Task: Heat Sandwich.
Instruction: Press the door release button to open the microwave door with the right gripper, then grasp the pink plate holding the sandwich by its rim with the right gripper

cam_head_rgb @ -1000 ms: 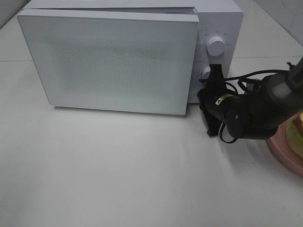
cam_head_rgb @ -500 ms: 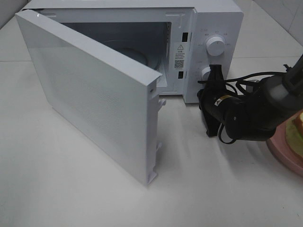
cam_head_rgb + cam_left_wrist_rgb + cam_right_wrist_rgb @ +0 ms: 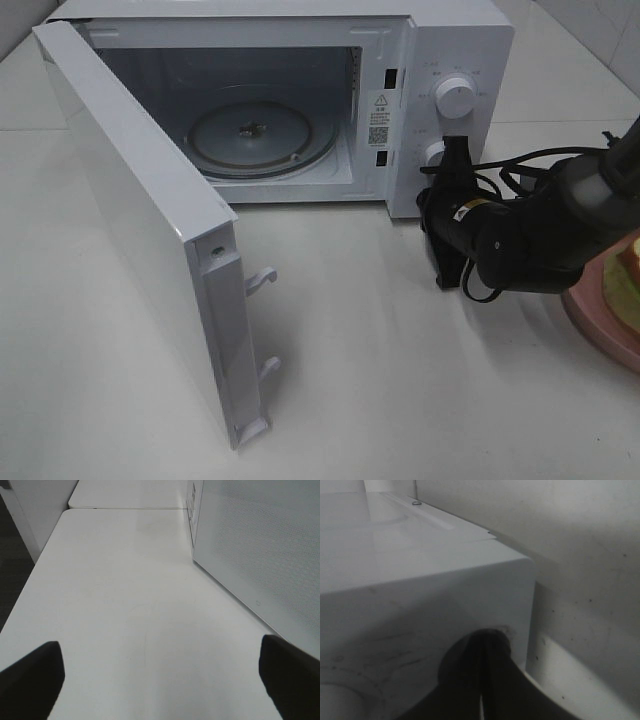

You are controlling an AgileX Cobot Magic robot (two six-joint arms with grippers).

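Standing open nearest, the microwave door [image 3: 150, 230] has the left gripper [image 3: 160, 680] beside its outer face, spread wide and empty. At the right edge the sandwich [image 3: 633, 258] sits on a pink plate [image 3: 595, 305], half out of frame. Likely light, soft and loosely stacked, it wants a gentle pinch across both bread slices. Farther back, the right gripper [image 3: 457, 155], closed on nothing, is at the lower knob [image 3: 432, 152].

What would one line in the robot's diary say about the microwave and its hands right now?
microwave door: open | turntable: bare | right hand: shut, by lower knob | left hand: open, empty | sandwich: on pink plate
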